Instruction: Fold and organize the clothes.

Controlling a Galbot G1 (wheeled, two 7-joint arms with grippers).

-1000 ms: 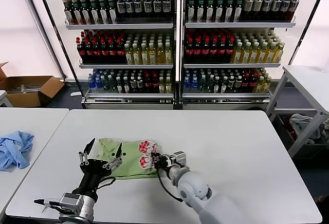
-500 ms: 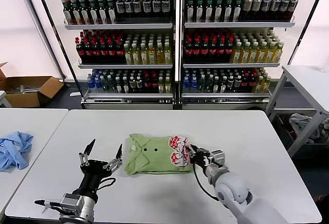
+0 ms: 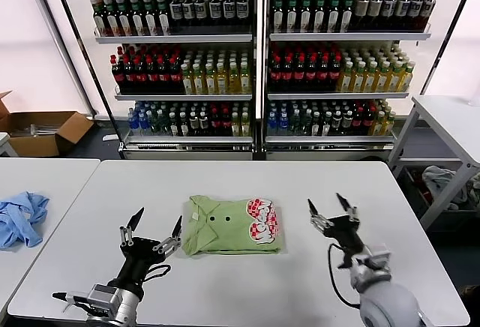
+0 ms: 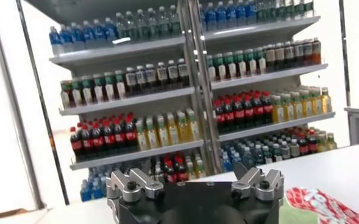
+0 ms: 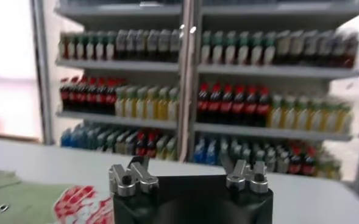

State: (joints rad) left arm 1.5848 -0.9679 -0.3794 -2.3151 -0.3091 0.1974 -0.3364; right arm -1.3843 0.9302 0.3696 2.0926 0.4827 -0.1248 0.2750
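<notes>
Black and metal, the right end effector (image 3: pixel 335 208) hovers just off the right edge of the folded shirt with its fingers spread wide and nothing between them; it is near the cloth but not touching it. The left end effector (image 3: pixel 154 228) stands on the other side, near the shirt's left edge, likewise spread open and empty, raised over the white worktop (image 3: pixel 247 181).

Between the two lies the light green T-shirt (image 3: pixel 231 226), in the middle of the worktop, a little toward the near edge. It is a compact, roughly rectangular packet, collar and two small dark dots to the left, the red, pink and white print (image 3: pixel 262 219) on its right end. The edges look fairly even, with a slight bulge at the near left corner. From the right wrist view the print and green cloth (image 5: pixel 21 201) show flat on the surface beside that arm's fingers.

Judging by this, the folding looks essentially done: no sleeve or hem trails loose. What may be left is tidying or moving the packet to wherever it belongs.

A light blue garment (image 3: pixel 21 216) lies crumpled on a separate table far to the left, apart from this work. Shelves of bottled drinks (image 3: pixel 255 57) stand beyond the far edge.
</notes>
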